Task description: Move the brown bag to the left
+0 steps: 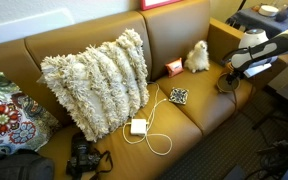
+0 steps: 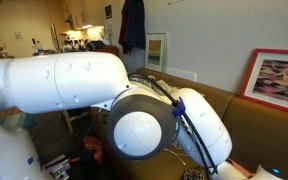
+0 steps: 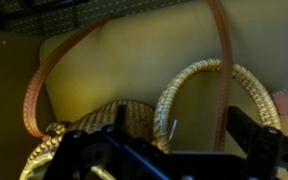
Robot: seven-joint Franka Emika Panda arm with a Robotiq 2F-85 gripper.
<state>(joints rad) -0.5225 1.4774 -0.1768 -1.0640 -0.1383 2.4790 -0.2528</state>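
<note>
Hovering over the brown bag [image 3: 109,118], my jaws wide open and empty: approach step; next I lower and close on its woven ring [image 3: 197,66].

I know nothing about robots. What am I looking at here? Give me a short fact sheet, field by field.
Setting: brown sofa in a room
Robot: white arm reaching over one end of the sofa
Hand: open, close over the brown bag, holding nothing
Brown bag: woven ring handles and thin strap, at the sofa's end near the armrest
Also on sofa: shaggy cream pillow, white plush toy, orange-red box, white charger, black camera
</note>
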